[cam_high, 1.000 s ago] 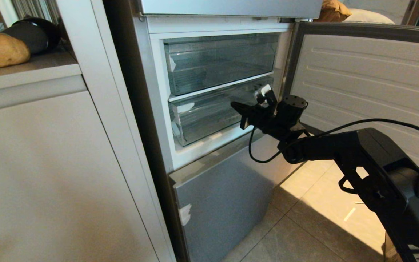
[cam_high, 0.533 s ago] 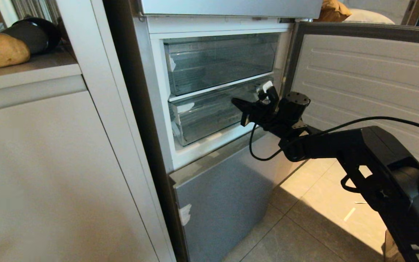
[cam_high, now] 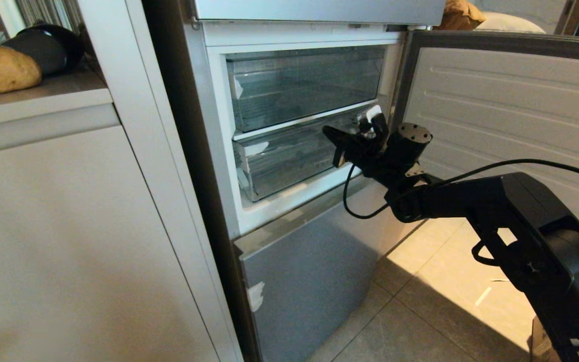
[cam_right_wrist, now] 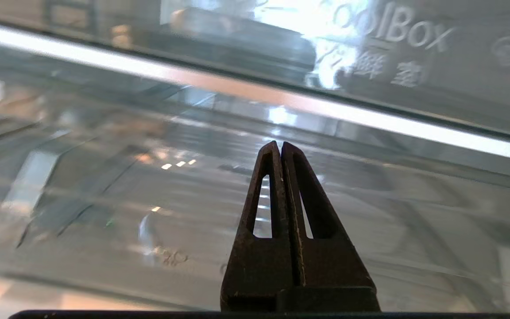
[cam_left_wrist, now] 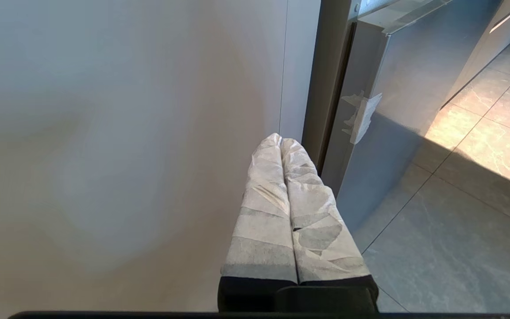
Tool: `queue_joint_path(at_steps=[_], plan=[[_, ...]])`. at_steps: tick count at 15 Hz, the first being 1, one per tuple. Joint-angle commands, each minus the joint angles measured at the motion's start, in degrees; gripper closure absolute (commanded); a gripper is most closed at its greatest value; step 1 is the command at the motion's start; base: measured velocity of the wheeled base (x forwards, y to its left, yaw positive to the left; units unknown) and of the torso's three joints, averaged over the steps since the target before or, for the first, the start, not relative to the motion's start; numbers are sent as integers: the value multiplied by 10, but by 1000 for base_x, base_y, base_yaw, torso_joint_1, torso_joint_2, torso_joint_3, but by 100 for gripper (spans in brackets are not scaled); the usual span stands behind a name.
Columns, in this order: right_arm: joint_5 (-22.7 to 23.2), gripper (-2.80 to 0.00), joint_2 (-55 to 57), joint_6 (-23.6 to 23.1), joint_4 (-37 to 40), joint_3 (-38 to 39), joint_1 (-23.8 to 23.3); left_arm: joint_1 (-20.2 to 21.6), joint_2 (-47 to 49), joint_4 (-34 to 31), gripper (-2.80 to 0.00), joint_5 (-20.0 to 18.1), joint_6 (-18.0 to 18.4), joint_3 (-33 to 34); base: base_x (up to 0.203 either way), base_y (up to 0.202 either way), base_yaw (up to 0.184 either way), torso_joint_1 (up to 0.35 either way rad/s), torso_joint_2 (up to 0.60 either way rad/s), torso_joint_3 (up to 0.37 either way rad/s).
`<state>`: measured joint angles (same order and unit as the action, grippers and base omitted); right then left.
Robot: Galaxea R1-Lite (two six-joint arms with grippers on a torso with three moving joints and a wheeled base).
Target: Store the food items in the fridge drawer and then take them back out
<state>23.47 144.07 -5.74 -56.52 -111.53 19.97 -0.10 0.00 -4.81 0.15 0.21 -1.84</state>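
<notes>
The right end effector [cam_high: 330,136], fingers pressed together and empty, is held just before the shut fridge drawer [cam_high: 289,163], right of its long, crosswise front.

Right arm [cam_high: 495,211], all matte black, chunky angular housing, a round capped motor [cam_high: 412,138] behind the right gripper [cam_high: 330,134]. Thin black cable [cam_high: 357,211] loops under the wrist. Its dark fingers [cam_right_wrist: 301,212] are slotted wedges; the left gripper [cam_left_wrist: 281,142] wears wrinkled white tape.
</notes>
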Motion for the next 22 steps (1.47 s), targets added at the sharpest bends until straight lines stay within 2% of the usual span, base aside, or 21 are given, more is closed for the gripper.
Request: queue_joint_path(at_steps=[1,3,5,8,11,13,18,20,22], plan=[[-15,0,-29,1,-6,29,4,0,1,0,0,0,1,0,0,0,0,0,0,0],[-44,0,-83,2,-4,119,13,0,0,0,0,0,0,0,0,0,0,0,0,0],[-89,0,-171,4,8,250,29,0,0,0,0,0,1,0,0,0,0,0,0,0],[-216,0,-308,2,25,442,63,0,0,0,0,0,0,0,0,0,0,0,0,0],[-325,0,-471,-4,30,591,86,0,0,0,0,0,1,0,0,0,0,0,0,0],[-373,0,-579,-10,33,669,75,0,0,0,0,0,0,1,0,0,0,0,0,0],[-413,0,-868,-58,79,884,-85,0,0,0,0,0,0,0,0,0,0,0,0,0],[-410,0,-990,-66,145,962,-183,0,1,0,0,0,0,0,0,0,0,0,0,0],[-384,0,-1105,-67,237,1025,-284,0,0,0,0,0,0,0,0,0,0,0,0,0]])
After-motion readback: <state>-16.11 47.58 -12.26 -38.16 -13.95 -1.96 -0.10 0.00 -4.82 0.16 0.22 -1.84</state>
